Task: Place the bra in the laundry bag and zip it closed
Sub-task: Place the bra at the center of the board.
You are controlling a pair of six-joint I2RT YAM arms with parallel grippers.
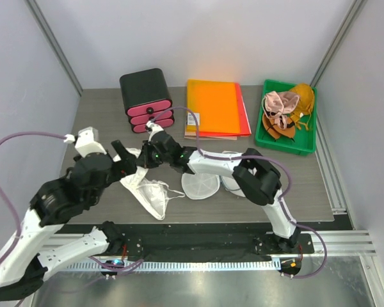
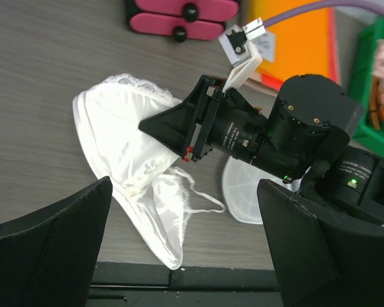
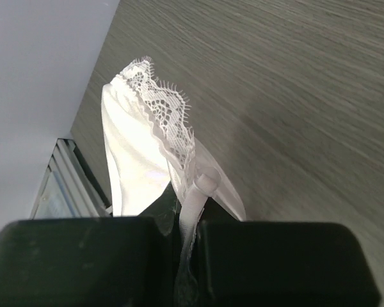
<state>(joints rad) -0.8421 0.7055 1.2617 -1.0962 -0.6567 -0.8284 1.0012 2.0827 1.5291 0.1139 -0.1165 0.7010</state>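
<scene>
The white bra (image 1: 152, 194) with a lace edge lies on the grey table left of centre. My right gripper (image 1: 148, 155) reaches across to the left and is shut on its strap and lace edge (image 3: 169, 125); in the right wrist view the gripper (image 3: 185, 224) pinches the strap between closed fingers. In the left wrist view the bra (image 2: 118, 150) lies below the right gripper (image 2: 169, 125). My left gripper (image 2: 184, 195) is open and empty above the bra's upper cup; in the top view it (image 1: 125, 163) is just left of the right gripper. The white mesh laundry bag (image 1: 200, 185) lies open right of the bra, one half partly under the right arm (image 2: 240, 195).
A black box with pink drawers (image 1: 146, 99) stands at the back left. Orange and red folders (image 1: 214, 107) lie at the back centre. A green bin (image 1: 307, 142) with clothes is at the back right. The table's near edge (image 2: 179, 272) is close to the bra.
</scene>
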